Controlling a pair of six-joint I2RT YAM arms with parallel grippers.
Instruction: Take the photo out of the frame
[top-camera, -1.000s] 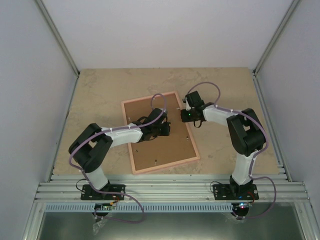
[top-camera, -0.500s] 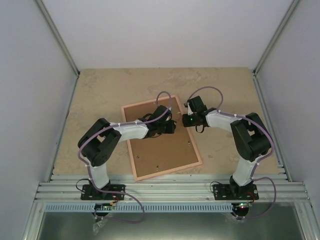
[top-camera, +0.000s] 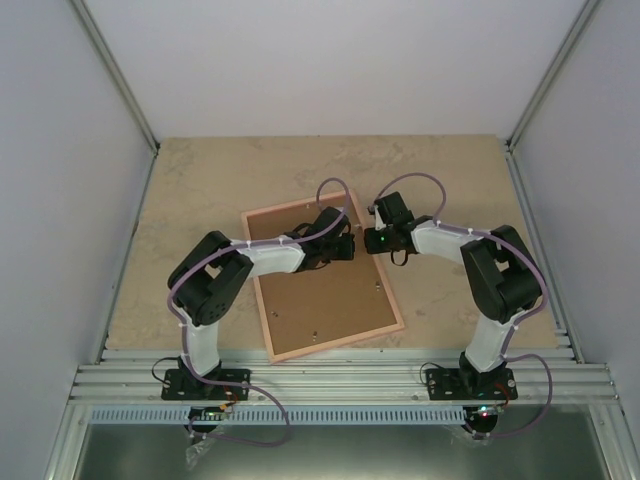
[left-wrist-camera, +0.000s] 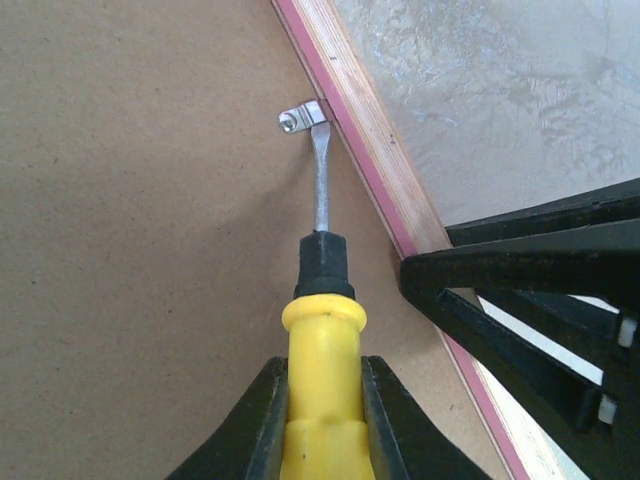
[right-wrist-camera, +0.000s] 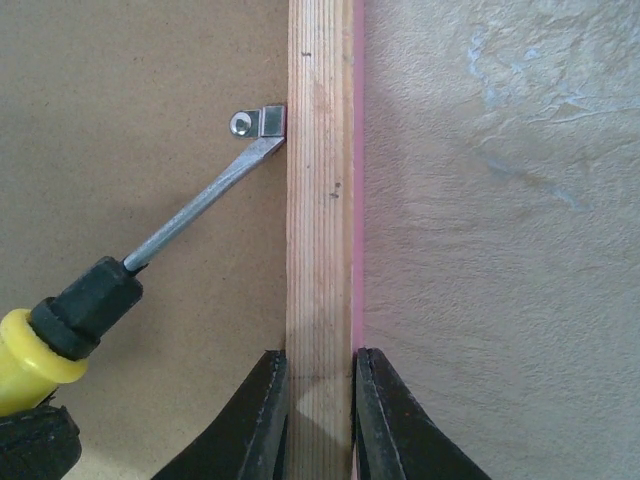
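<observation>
one thin pink wooden picture frame lies back-up on the middle of the beige counter, with its brown fibreboard showing and the photo hidden. the left gripper is clamped on one yellow-handled screwdriver, whose tip is at one small silver metal tab. the right gripper pinches the frame's right rail.

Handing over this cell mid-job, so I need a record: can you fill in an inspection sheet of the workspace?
Surface: beige mottled table.
Job's things: frame face down, brown back up; photo not visible.
Clutter: nothing seen.
Tools: left tool shut on yellow screwdriver, blade at metal tab; right tool clamps frame's rim.
Cables: purple cables loop along both arms.
Surroundings: white walls, rails at near edge.
</observation>
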